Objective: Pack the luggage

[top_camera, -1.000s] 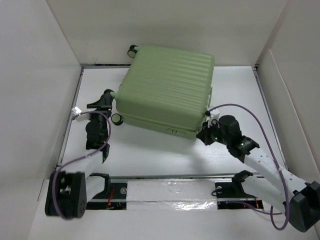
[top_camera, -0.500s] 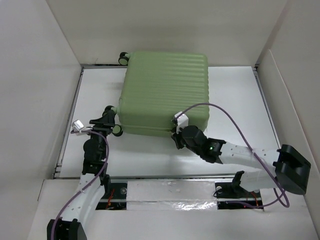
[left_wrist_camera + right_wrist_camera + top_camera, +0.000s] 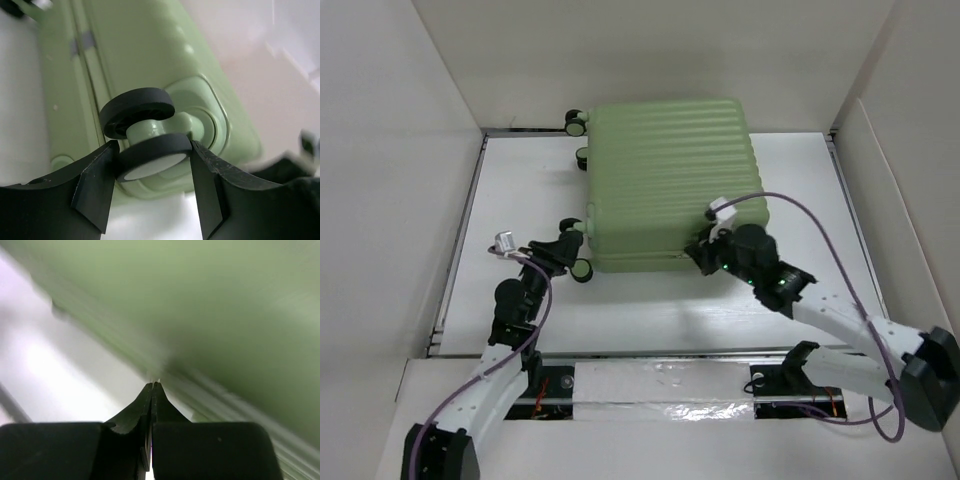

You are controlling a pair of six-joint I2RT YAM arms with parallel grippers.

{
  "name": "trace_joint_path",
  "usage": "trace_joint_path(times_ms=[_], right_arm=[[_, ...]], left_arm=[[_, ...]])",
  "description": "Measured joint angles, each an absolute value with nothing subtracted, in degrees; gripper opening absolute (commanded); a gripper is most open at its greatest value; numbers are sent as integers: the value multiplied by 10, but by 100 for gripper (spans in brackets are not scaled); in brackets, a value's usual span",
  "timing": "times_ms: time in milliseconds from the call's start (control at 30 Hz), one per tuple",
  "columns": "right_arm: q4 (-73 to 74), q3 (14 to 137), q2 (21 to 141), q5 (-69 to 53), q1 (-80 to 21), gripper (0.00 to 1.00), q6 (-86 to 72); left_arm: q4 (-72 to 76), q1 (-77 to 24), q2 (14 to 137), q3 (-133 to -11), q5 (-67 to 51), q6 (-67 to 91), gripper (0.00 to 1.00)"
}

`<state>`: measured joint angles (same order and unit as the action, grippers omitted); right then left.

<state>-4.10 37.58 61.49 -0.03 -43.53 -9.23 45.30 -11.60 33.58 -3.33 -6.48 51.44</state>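
From above, you see the luggage [image 3: 665, 180] lying flat on the white table [image 3: 650, 310], in the middle and toward the back wall. It is big, pale green and shut. Its top has lines of ridges running across it. Small black wheels stick out along its left side. Your left gripper [image 3: 572, 255] is at the near-left corner, right at one wheel [image 3: 582, 270]. Your right gripper [image 3: 703, 255] is at the near edge of the luggage, a little right of the middle.

From the left wrist, you see the wheel up close. It is two black discs with a green middle, joined to the green shell by a round green mount. The fingers [image 3: 95, 185] are clamped on the lower disc, one on each side, and both touch it.

From the right wrist, the picture is blurry. The luggage fills the top as a green smear with faint lines. The fingers [image 3: 142, 410] are pressed together with no gap. Their tips are right by the green shell, but you cannot tell if they touch it.
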Motion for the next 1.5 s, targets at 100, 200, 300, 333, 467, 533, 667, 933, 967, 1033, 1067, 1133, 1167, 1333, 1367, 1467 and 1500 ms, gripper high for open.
trace_joint_path(times_ms=[100,200,300,333,467,533,667,933,967,1033,1067,1133,1167,1333,1367,1467,1500], right_arm=[[-39,375,538,-33,-357,0,-85],[-48,375,499,-59,-309,0,-73],[-53,374,500,-86,-293,0,-67],[-56,369,506,-93,-298,0,-67],[-57,320,507,-101,-336,0,-72],[-40,302,497,-92,-349,0,-74],[-19,271,429,-55,-332,13,-80],[-56,223,439,-100,-176,47,-89],[-68,223,462,-115,-161,49,-89],[-82,223,507,-147,-137,50,-86],[-84,225,526,-164,-129,51,-84],[-95,225,553,-194,-121,52,-83],[-103,225,562,-206,-120,52,-81],[-164,226,601,-245,-116,52,-77],[-176,225,606,-251,-115,51,-77],[-222,214,620,-263,-112,40,-89],[-238,209,623,-264,-112,26,-93]], left_arm=[[482,-206,382,-41,-62,498,0],[523,-296,457,-63,-37,489,0],[566,-372,517,-84,-7,487,0],[575,-393,532,-91,4,487,0],[575,-438,557,-110,25,485,0],[566,-442,556,-114,32,483,0],[536,-444,542,-121,40,474,0],[510,-446,520,-121,47,470,0],[511,-446,520,-122,46,470,0],[511,-446,521,-122,46,469,0],[511,-446,521,-123,45,468,0],[511,-446,522,-123,45,466,0],[511,-446,522,-123,45,465,0],[512,-446,523,-123,46,463,0],[512,-446,524,-124,46,463,0],[514,-446,527,-124,46,463,0],[515,-446,528,-124,46,463,0]])
